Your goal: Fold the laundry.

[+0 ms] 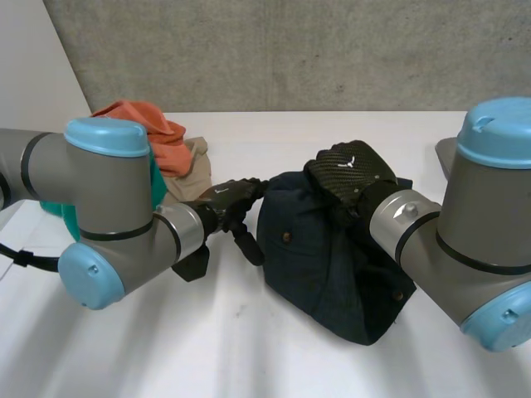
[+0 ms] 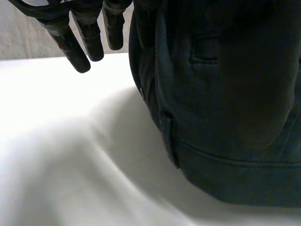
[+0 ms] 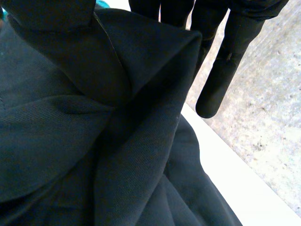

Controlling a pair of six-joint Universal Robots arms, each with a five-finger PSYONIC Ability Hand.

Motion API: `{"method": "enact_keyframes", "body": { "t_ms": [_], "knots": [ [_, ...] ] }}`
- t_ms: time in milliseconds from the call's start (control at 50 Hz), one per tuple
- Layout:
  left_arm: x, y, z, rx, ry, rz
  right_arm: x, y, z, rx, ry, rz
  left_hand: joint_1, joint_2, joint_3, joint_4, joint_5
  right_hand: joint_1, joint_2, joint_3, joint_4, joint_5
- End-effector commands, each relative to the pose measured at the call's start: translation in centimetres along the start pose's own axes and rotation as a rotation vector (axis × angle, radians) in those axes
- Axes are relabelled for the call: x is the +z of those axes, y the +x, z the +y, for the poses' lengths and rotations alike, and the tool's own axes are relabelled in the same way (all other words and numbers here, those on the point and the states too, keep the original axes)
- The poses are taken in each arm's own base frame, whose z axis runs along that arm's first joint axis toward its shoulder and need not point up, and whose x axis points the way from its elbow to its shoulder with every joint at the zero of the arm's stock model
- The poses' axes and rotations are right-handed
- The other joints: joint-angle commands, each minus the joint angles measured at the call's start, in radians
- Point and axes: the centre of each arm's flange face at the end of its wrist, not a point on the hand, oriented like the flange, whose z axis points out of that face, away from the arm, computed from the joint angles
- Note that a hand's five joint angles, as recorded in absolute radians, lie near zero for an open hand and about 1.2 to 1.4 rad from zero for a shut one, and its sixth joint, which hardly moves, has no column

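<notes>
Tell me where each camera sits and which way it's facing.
Head view: behind, between the arms, looking down at the table; both arms, left hand, right hand on the garment.
Left wrist view: on that wrist, along the palm; left hand beside the garment.
Right wrist view: on that wrist; right hand against the garment's fold.
All three share the garment.

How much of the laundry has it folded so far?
Nothing looks folded yet. The dark garment is bunched up, its top pinched by the right robot hand; the left robot hand is open at its edge. A pile of other clothes lies behind, untouched.
</notes>
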Motion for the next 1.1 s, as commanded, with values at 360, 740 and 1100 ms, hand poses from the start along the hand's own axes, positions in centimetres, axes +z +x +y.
{"method": "enact_keyframes", "body": {
  "t_ms": [360,740,1100],
  "knots": [
    [1.5,0.0,-3.3,-0.186,0.055,-0.129,-0.8,2.0,-1.4,-0.024,0.100,0.128,1.176,1.195,1.188,1.197,1.172,-0.958,-1.008,-1.015,-1.021,-0.991],
    [-4.1,6.8,-19.3,0.195,0.658,0.007,-3.1,10.0,-1.2,0.090,0.071,0.361,1.176,1.195,1.188,1.197,1.172,-0.958,-1.008,-1.015,-1.021,-0.991],
    [2.4,14.2,-3.6,0.448,0.260,0.301,-3.6,15.0,2.6,0.123,-0.014,0.504,-0.027,-0.009,-0.015,-0.006,-0.032,-0.958,-1.008,-1.015,-1.021,-0.991]
  ]
}}
